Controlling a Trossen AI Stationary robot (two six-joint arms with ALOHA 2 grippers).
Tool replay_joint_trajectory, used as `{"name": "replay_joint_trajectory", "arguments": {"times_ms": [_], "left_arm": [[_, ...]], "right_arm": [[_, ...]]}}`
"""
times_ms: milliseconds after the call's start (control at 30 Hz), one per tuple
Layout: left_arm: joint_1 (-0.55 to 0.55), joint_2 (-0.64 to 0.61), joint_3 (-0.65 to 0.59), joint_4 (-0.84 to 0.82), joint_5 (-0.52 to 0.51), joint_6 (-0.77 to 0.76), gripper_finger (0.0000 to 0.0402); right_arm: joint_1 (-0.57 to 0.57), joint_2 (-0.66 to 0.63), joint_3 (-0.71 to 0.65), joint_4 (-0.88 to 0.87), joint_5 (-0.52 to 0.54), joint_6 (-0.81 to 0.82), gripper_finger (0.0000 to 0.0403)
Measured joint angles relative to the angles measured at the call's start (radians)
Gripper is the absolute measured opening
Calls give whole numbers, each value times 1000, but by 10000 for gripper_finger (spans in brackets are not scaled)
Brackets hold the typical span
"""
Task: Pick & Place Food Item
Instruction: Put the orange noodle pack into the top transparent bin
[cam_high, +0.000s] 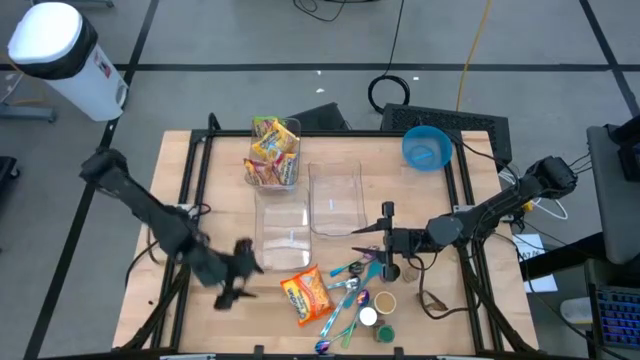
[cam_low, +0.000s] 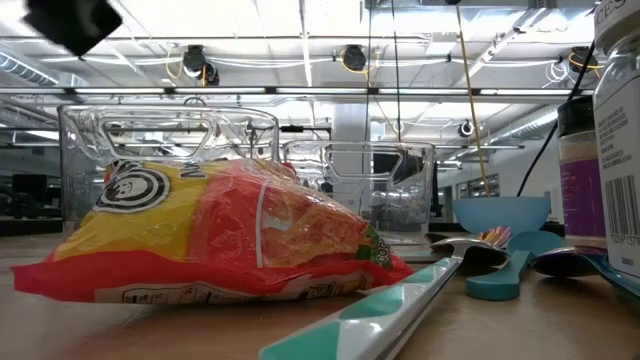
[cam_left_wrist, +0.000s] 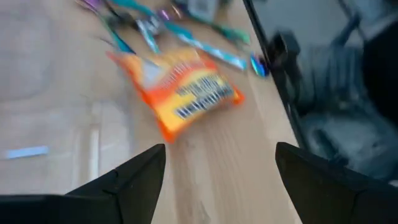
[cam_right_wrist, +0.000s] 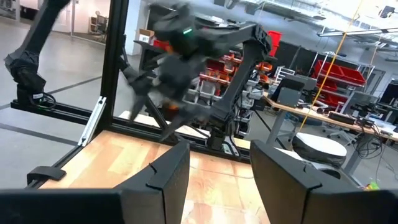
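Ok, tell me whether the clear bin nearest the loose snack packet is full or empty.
Empty. In the high view, the clear bin shows only bare table through it; the loose snack packet lies outside, beside it.

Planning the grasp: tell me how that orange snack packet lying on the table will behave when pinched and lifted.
The packet looks like crinkled, puffed film in the low view, so it will probably be light and sag or crumple. Its glossy skin may slip between fingers. Lying flat, it is unlikely to roll. The left gripper is open nearby.

desk (cam_high: 200, 170) | snack packet (cam_high: 306, 294) front centre | spoons (cam_high: 345, 290) just right of it | two empty tubs (cam_high: 310, 215) behind | packet-filled tub (cam_high: 274, 152) rear-left | bowl (cam_high: 427, 148) rear-right
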Motion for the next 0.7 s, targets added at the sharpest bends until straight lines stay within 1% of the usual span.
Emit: {"name": "replay_joint_trajectory", "arguments": {"times_ms": [133,233,300,467,700], "left_arm": [[-35,159,0,75,-17,-30,312],[-26,243,0,133,-24,-33,312],[-16,290,0,142,-26,-16,312],[-3,352,0,147,-32,84,312],[-3,366,0,162,-36,117,312]], "right_arm": [[0,0,0,20,0,-19,160],[0,0,0,21,0,-19,160],[0,0,0,21,0,-19,160],[0,0,0,21,0,-18,160],[0,0,0,20,0,-19,160]]}}
